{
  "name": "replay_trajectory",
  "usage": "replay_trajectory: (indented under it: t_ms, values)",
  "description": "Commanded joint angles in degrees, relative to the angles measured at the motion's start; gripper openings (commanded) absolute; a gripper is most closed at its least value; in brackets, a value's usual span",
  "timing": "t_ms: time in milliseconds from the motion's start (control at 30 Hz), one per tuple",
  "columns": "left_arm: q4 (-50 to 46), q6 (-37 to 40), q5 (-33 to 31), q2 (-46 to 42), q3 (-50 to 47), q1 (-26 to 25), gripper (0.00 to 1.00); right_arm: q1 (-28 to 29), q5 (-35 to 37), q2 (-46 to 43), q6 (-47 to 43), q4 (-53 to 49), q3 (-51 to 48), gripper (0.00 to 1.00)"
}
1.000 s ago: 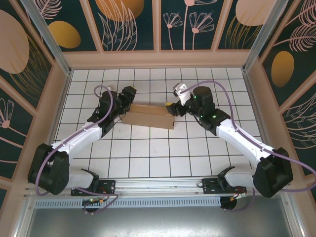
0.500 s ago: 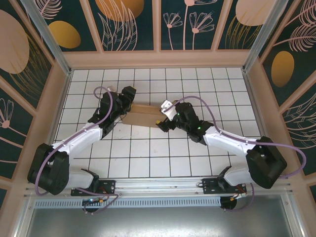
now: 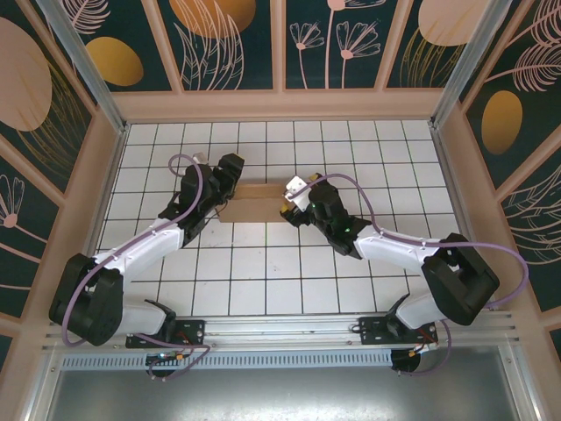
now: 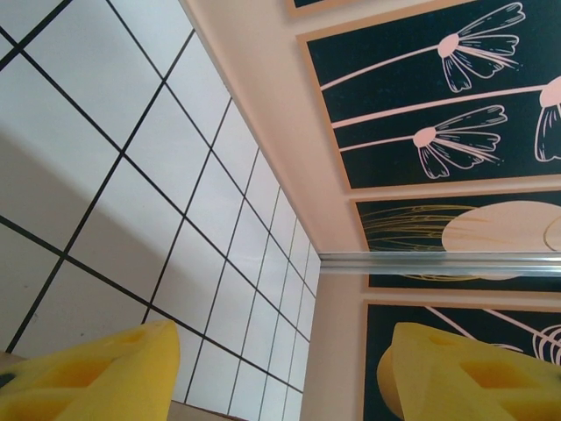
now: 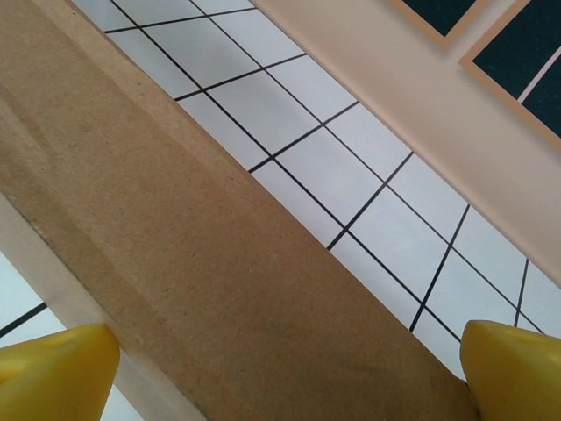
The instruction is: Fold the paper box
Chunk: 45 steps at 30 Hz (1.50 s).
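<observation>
Tiled white counter (image 3: 289,263), paper box (image 3: 259,203) lying flat at mid-depth. At its ends, left claw (image 4: 289,377) gaping and empty, right claw (image 5: 280,368) gaping over cardboard. Probably light, stiff, crease-prone: pinch flap edges.

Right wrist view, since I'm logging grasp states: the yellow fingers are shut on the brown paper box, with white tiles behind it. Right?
Not quite. In the right wrist view the right gripper has its yellow fingers wide apart, open, not shut on the brown paper box; white tiles do lie behind it.
</observation>
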Motion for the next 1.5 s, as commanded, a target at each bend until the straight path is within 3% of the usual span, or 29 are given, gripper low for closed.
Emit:
replay_trajectory:
  t_ms: [0,233,367,500,667,800,933,1067,1133,1233,1300,1467]
  values:
    - [-10.7,1.6,1.8,2.4,-1.3,-1.6,0.66,-1.5,2.6,-1.7,-0.6,0.3,-2.3,0.99]
    - [-15.7,9.6,-2.6,-2.5,2.6,-1.5,0.73,-2.6,-8.7,-7.4,1.6,-7.0,1.2,0.99]
    - [-17.3,15.2,-3.6,-3.4,6.0,-1.5,0.84,-6.0,-16.9,-10.7,4.5,-10.3,4.1,0.99]
    - [-19.5,21.7,-5.3,-3.3,10.1,-1.3,0.85,-10.8,-26.2,-11.1,7.8,-15.3,8.4,0.99]
    - [-21.0,29.5,-5.3,-3.4,14.3,-1.1,0.82,-11.7,-28.8,-11.2,7.2,-17.2,10.3,0.97]
    - [-18.8,43.7,-7.8,-7.3,14.5,-1.0,0.78,-12.4,-32.9,-13.3,4.6,-18.7,12.0,0.91]
    - [-11.4,63.2,-1.7,-8.6,14.6,-1.0,0.76,-12.9,-36.5,-7.8,-1.4,-25.7,20.8,0.81]
    - [-18.2,73.4,-1.9,-8.1,17.8,-0.7,0.79,-16.2,-41.6,-6.8,-8.0,-30.0,22.1,0.82]
    - [-18.7,72.6,-4.3,-10.1,15.5,0.5,0.77,-18.8,-45.9,-7.1,-8.0,-28.7,20.2,0.86]
    - [-14.8,60.1,-8.8,-15.2,7.4,6.8,0.76,-20.0,-45.7,-7.2,-4.1,-23.9,16.9,0.96]
    - [-12.3,52.5,-8.5,-17.2,2.4,10.4,0.76,-20.7,-42.8,-7.0,7.8,-15.9,14.2,0.95]
    - [-10.4,46.9,-4.4,-15.2,-2.0,11.0,0.87,-21.2,-38.0,-7.2,32.5,-3.1,7.5,0.9]
